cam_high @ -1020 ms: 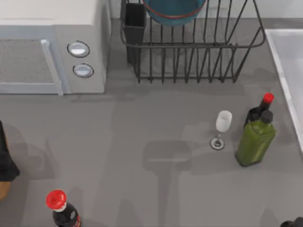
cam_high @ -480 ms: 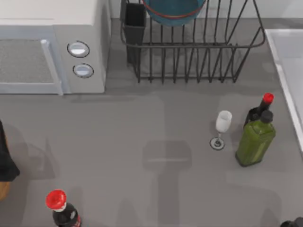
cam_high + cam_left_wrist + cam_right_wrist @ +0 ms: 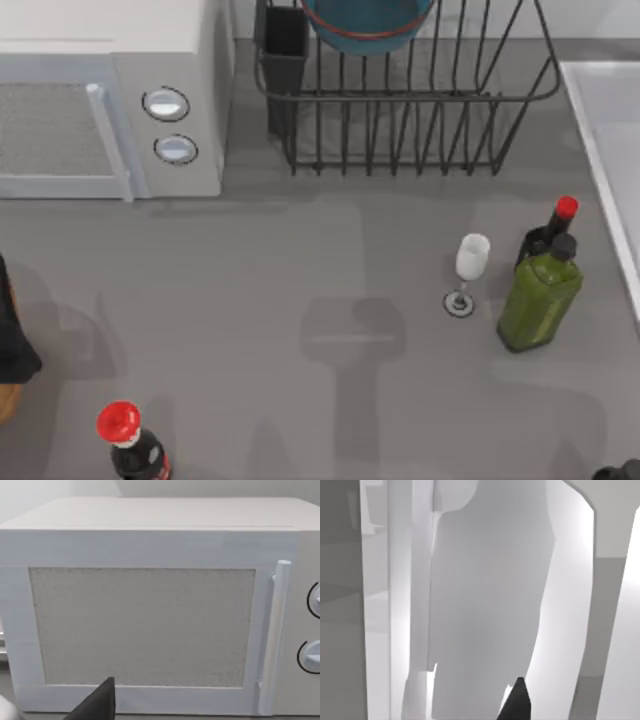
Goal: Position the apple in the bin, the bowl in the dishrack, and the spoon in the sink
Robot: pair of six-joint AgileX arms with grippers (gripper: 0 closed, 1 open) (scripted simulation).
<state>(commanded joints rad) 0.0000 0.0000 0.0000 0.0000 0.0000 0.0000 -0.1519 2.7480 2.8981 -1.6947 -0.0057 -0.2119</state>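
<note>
The teal-blue bowl point(image 3: 365, 22) with a reddish rim rests inside the black wire dishrack point(image 3: 410, 100) at the table's back. Along the right edge lies the pale sink point(image 3: 610, 140), whose white basin point(image 3: 485, 605) is close in front of my right wrist camera. A dark part of my right gripper point(image 3: 517, 705) juts in over the basin. My right arm point(image 3: 618, 472) is at the front right corner. My left arm point(image 3: 10, 345) stays at the left edge, and its gripper point(image 3: 97, 705) faces the microwave door. The apple, the spoon and the bin are out of view.
A white microwave point(image 3: 110, 100) fills the back left. A wine glass point(image 3: 470, 265), a green bottle point(image 3: 540, 295) and a dark red-capped bottle point(image 3: 555, 225) stand close together near the sink. Another red-capped bottle point(image 3: 125, 435) stands front left.
Faint shadows on the right part of the table have shifted a little. The bowl, the bottles and the glass have not moved.
</note>
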